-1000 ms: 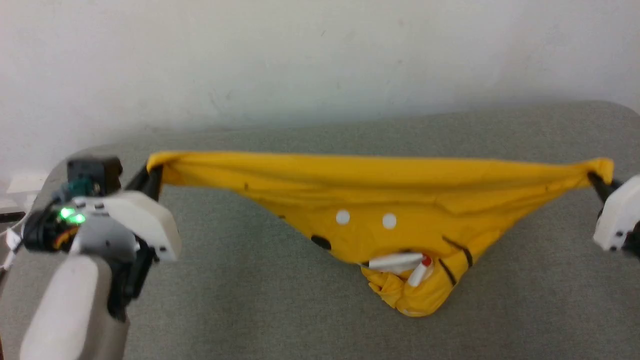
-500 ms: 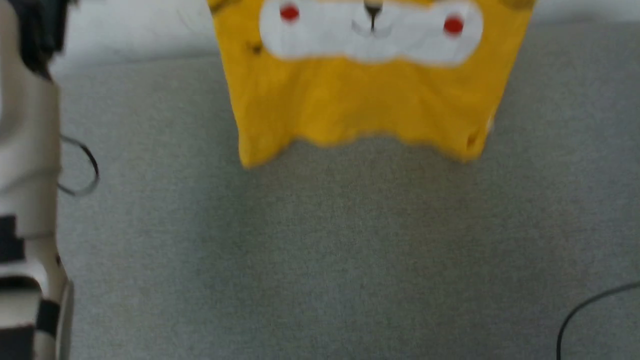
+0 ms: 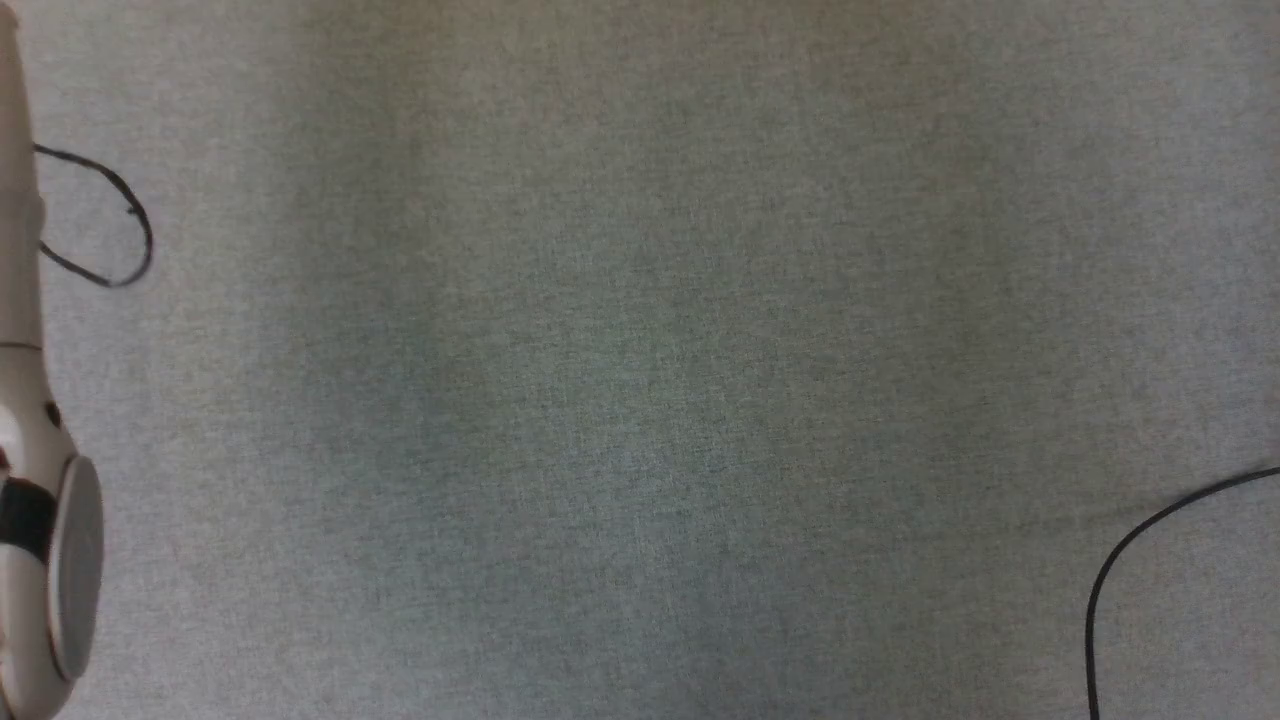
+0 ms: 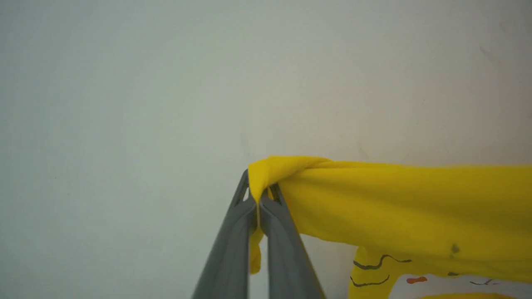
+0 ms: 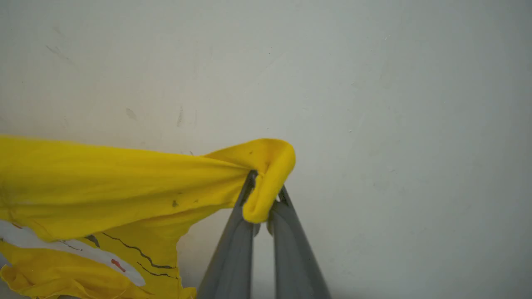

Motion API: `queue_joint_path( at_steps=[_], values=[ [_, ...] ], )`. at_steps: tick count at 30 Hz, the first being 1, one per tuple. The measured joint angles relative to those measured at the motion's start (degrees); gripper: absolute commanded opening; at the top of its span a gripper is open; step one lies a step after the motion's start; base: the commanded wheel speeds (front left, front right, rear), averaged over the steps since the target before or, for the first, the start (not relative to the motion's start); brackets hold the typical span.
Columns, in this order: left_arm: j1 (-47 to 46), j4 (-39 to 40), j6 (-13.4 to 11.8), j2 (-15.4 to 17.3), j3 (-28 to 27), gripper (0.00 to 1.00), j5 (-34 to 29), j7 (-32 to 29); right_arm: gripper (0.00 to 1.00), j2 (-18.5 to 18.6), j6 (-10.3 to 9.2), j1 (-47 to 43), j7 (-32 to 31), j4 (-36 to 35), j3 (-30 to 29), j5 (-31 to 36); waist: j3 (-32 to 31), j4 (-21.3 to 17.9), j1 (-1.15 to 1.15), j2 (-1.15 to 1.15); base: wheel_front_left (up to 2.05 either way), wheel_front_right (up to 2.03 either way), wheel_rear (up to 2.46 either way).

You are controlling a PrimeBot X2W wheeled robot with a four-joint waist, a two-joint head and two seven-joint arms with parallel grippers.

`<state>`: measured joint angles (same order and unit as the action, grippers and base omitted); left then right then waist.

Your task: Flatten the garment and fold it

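Holding the garment (image 4: 395,199) by two corners, both raised in front of a pale wall (image 4: 124,83). On my left end effector (image 4: 258,195) the fingers are pressed together on a bunched yellow corner, and a small tail of cloth hangs down between them. From that pinch the top edge runs off the right side of the left wrist view, pulled fairly straight. The body hangs below it, with wavy black lines, an orange-red mark and a strip of white print at the bottom edge.

On my right end effector (image 5: 266,193) the fingers are nearly together, clamped on a rolled fold of the other corner, which curls over the fingertips. Cloth runs off the left side of the right wrist view. The top edge is taut and the lower part sags in loose folds with a white band, black lines and a red fleck.

Room: plain wall with faint scuffs on the inner side of each pinch. I cannot tell how close the wall is.

Head view looks down on the table (image 3: 640,400), which has an even grey woven cover with soft broad shading. A pale forearm (image 3: 18,300) lies along the left edge with a thin black cable loop (image 3: 148,235) beside it. Another black cable (image 3: 1096,600) curves in at the lower right. I cannot tell how high the cloth hangs over the table.
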<state>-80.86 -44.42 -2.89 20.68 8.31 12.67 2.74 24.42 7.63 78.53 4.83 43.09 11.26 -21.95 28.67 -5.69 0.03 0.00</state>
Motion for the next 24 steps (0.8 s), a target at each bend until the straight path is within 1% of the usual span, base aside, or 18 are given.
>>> queue_joint_path(
  at_steps=[3,6,10,14,17,21,24],
  values=[
    [1.46,-3.9,0.7,-0.66,-0.6,0.0,1.48,2.35,0.0,-0.9,-0.01,-0.71,1.41,2.93,3.52,-1.64,1.25,-0.18,0.0,0.0,0.0,0.0,0.0],
    [5.63,-7.61,1.48,-1.57,-1.76,0.0,3.49,5.08,0.0,-1.48,-0.01,-3.74,3.16,5.01,7.19,-3.81,0.75,-0.24,-0.02,0.0,0.0,0.0,0.0],
    [13.27,-11.26,3.08,-2.93,-3.46,0.0,6.51,7.8,0.0,-1.45,-0.01,-11.0,5.48,5.89,12.05,-7.33,-1.35,-0.31,-0.02,0.0,0.0,0.0,0.0],
    [24.01,-12.25,4.47,-3.75,-4.91,0.0,9.05,9.65,0.0,-0.38,-0.01,-20.96,7.24,4.6,16.01,-10.49,-4.99,-0.37,-0.03,0.0,0.0,0.0,0.0],
    [33.41,-10.51,4.87,-3.8,-6.37,0.0,10.56,10.58,0.0,0.88,0.0,-29.67,8.06,1.55,17.53,-12.56,-8.55,-0.19,-0.03,0.0,0.0,0.0,0.0],
    [47.11,-4.35,4.72,-3.44,-7.39,0.0,11.78,10.35,0.0,2.8,0.01,-41.39,8.32,-3.3,17.13,-14.47,-13.94,0.22,-0.05,0.0,0.0,0.0,0.0],
    [58.58,3.9,2.56,-3.41,-8.33,0.0,12.62,8.28,0.0,3.78,0.04,-50.02,7.3,-7.4,14.88,-14.38,-17.96,0.37,-0.05,0.0,0.0,0.0,0.0]
  ],
)
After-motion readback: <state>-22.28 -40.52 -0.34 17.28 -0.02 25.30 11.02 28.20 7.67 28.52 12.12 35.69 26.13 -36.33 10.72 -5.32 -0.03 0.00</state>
